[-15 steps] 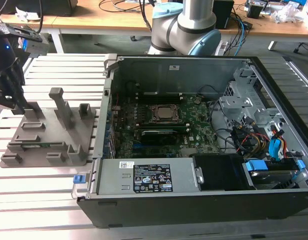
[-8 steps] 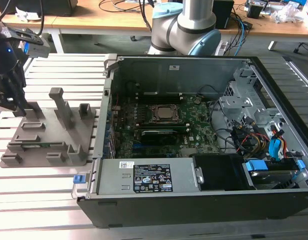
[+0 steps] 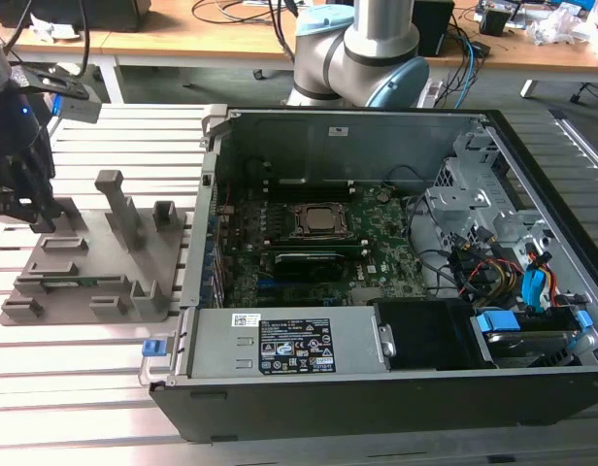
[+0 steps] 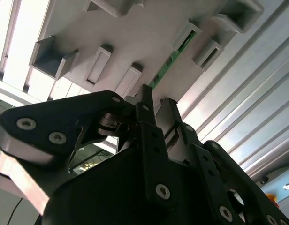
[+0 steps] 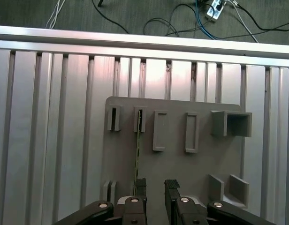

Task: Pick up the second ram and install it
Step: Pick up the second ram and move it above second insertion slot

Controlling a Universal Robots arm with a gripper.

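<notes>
Jaws apart, empty — above the grey fixture (image 5: 182,173), beside the second ram (image 5: 137,154).

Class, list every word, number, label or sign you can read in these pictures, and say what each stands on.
Nothing reads clearly.
The black-and-white label on the metal cover of the computer case, exterior view: print too small to read.
The small white sticker beside it: too small to read.
The white sticker on the case's inner rear wall: too small to read.
The grey fixture, first wrist view: no print.
</notes>
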